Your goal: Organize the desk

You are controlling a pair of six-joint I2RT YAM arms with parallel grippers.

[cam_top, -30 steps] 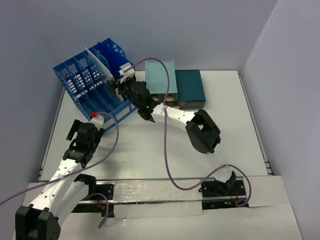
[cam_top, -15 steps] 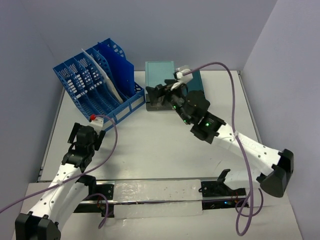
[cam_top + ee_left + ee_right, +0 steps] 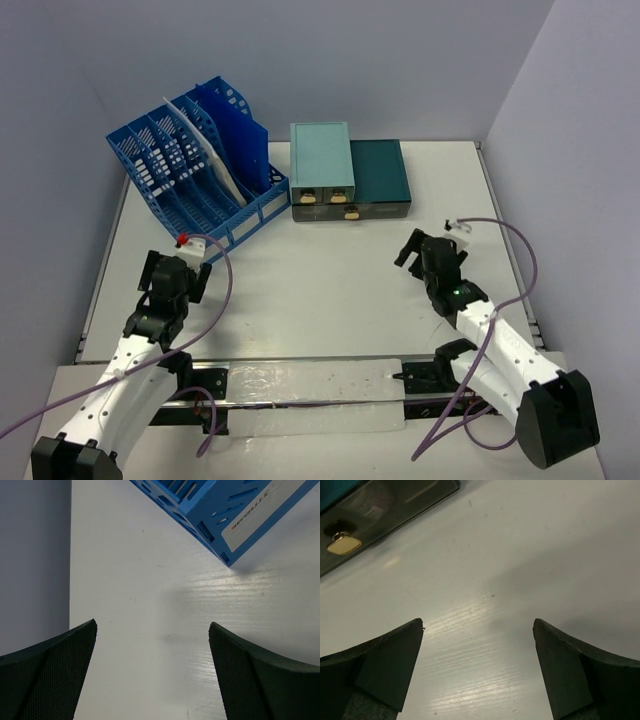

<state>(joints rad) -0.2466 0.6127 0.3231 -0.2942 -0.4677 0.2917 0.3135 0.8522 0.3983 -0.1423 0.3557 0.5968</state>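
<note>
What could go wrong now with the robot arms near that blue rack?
The left jaws sit open just short of the blue rack; pushing forward could shove it along the desk. The loose purple cable on the right arm loops out sideways and might snag if it reaches toward the teal drawer boxes.

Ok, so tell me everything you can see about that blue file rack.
The blue file rack looks like bright moulded plastic, with slotted walls dividing several backward-leaning compartments. It stands upright on the far left of the desk, turned at an angle. White sheets lean in a middle compartment, and what look like solid blue folders fill the right ones. A white label with red print sits on its low front wall. Nothing grips it.
</note>
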